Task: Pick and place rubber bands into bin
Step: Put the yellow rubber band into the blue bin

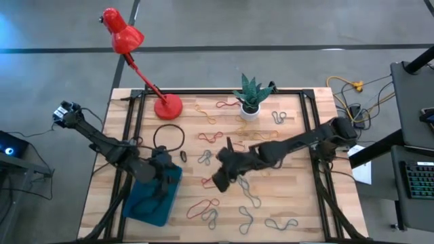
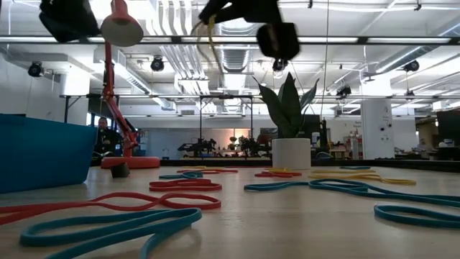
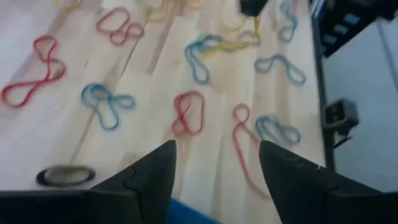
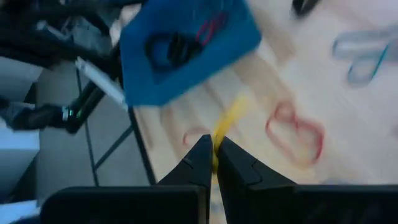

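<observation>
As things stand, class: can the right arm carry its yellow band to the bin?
Probably yes. The right end effector is shut on the yellow band, lifted off the table, but the left end effector hovers over the bin.

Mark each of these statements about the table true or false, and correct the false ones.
1. The right pincer is shut on a yellow rubber band. True.
2. The left pincer grips a red band. False: its fingers stand open with nothing between them.
3. The bin already holds some bands. True: a red one and dark ones lie inside.
4. The lamp is blue. False: it is red.
5. The plant pot lies tipped over. False: it stands upright on the table.
6. Many bands remain scattered on the table. True.
</observation>
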You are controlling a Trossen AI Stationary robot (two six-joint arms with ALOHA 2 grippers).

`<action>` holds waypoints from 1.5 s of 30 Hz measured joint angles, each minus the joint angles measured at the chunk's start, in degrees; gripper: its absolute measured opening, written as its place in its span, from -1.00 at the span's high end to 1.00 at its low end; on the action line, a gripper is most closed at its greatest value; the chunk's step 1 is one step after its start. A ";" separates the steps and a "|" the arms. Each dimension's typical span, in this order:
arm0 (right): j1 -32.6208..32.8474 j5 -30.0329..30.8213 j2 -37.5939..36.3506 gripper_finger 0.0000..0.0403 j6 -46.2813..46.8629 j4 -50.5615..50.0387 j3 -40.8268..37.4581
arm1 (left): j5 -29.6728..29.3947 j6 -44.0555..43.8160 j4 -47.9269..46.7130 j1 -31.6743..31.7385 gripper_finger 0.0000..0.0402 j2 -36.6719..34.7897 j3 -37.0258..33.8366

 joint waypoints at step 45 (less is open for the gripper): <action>-5.99 7.58 4.50 0.96 -8.87 0.70 12.86 | -1.66 5.18 27.11 15.99 -0.07 4.09 -4.70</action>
